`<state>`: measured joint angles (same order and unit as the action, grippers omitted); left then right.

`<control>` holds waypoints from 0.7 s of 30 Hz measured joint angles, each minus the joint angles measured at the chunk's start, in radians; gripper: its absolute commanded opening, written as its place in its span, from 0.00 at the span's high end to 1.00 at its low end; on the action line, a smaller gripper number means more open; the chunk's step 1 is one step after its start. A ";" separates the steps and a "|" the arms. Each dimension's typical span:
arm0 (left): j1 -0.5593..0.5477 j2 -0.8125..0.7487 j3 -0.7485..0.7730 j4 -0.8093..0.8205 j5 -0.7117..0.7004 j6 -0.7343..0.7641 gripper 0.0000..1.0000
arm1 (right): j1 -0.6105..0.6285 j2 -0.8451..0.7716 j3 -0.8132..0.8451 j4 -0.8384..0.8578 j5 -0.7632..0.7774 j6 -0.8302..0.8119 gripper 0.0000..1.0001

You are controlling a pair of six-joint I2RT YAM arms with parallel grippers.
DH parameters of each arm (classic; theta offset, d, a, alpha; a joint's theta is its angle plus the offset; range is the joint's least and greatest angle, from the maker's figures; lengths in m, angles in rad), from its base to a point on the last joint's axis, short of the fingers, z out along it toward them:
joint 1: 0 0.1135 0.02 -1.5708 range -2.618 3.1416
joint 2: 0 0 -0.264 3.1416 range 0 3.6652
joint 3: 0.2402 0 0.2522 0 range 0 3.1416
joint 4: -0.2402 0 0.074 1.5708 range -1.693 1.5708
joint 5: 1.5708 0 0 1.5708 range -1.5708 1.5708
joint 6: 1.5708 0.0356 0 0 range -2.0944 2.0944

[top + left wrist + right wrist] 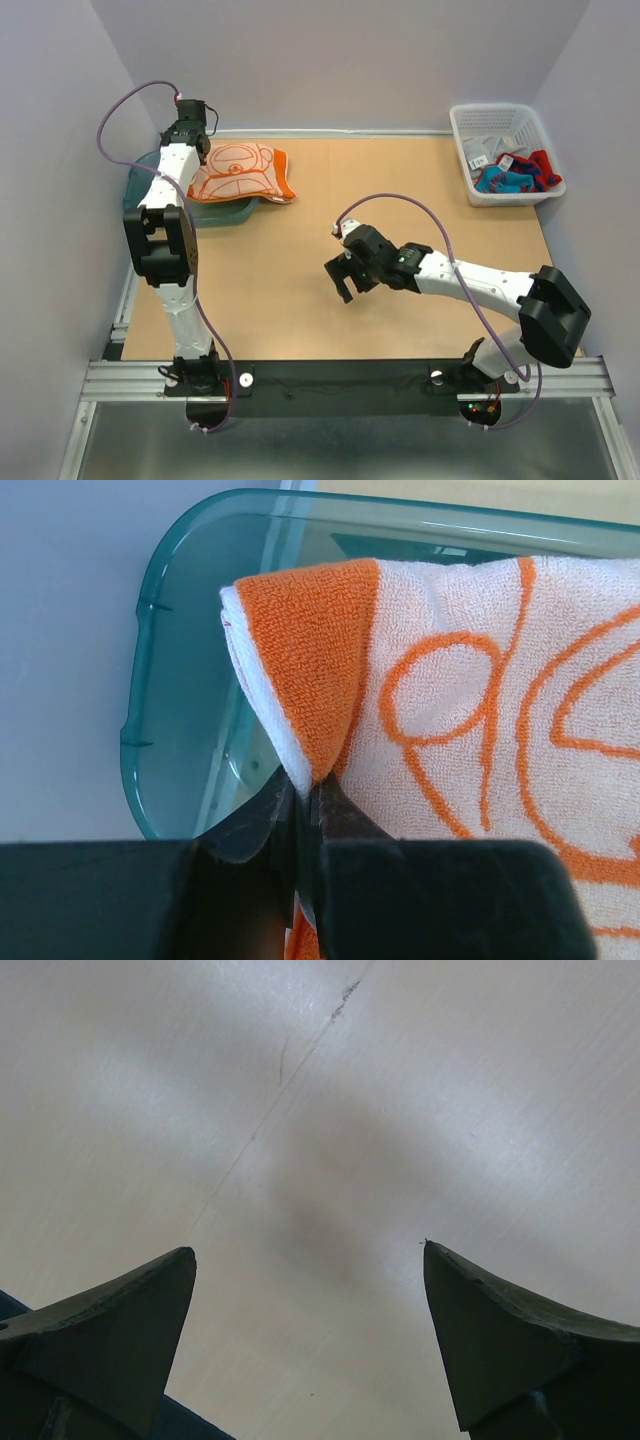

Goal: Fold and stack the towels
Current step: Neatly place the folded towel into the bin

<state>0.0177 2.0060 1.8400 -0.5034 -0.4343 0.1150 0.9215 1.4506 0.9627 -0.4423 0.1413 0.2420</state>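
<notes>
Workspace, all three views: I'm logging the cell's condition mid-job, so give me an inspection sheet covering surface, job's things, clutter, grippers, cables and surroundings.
Surface: tan table, bare in the middle.
Job's things: orange towel folded, lying partly over the teal tray; other towels, grey, blue and red, heaped unfolded in the white basket at the far right corner.
Clutter: nothing seen beyond tray and basket.
Grippers: left gripper shut on the orange towel's side edge; right gripper open, holding nothing, above bare table.
Cables: purple cables loop along both arms, snagged on nothing.
Surroundings: plain pale walls on three sides; metal rail at the near edge.
</notes>
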 measured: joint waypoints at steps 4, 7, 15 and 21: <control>0.006 0.021 0.014 0.005 -0.035 0.026 1.00 | 0.000 0.021 0.014 -0.009 -0.003 -0.008 0.00; 0.008 0.026 0.018 0.013 -0.054 0.045 1.00 | 0.000 0.027 0.022 -0.021 -0.003 -0.011 0.00; 0.015 0.030 0.019 0.052 -0.091 0.112 1.00 | 0.000 0.056 0.042 -0.039 -0.003 -0.023 0.00; 0.021 0.044 0.012 0.066 -0.089 0.164 1.00 | 0.000 0.097 0.076 -0.052 -0.004 -0.033 0.00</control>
<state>0.0383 2.0502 1.8519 -0.4377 -0.5232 0.2794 0.9215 1.5471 1.0386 -0.4942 0.1371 0.2092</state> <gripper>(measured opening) 0.160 0.998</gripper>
